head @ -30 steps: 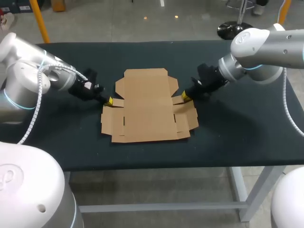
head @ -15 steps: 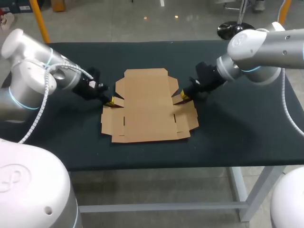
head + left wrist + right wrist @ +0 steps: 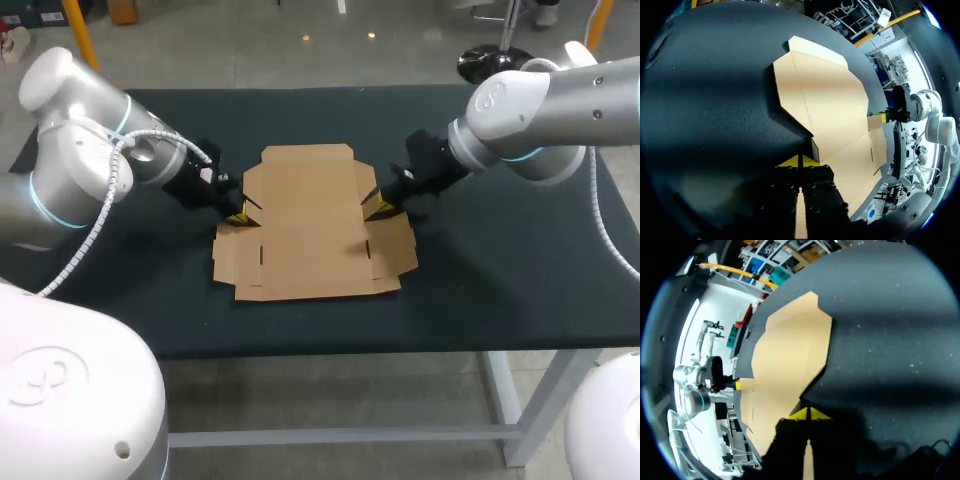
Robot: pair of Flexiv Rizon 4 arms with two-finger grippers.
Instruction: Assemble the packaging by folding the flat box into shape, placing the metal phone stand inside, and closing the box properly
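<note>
A: What is the surface?

B: A dark table [image 3: 500, 260], and the flat box [image 3: 310, 220] lies unfolded at its middle, plain brown card.

A: Start at the left.

B: The left arm [image 3: 90, 160] comes in from the left side. The left gripper [image 3: 238, 214] is low at the box's left edge, where the outline cuts inward.

A: Its jaws?

B: Closed. In the left wrist view the two yellow tips meet with only a thin seam between them. They hold the card's small side tab.

A: And the box itself?

B: Its main panel is flat on the table, but the grippers are lifting the small side tabs. A small dark wedge of shadow shows at each of the two cut-ins.

A: The right side?

B: The right gripper [image 3: 380, 208] is at the matching cut-in on the box's right edge, its yellow tips likewise closed on the small side tab. The right arm [image 3: 530, 120] comes in from the right.
</note>
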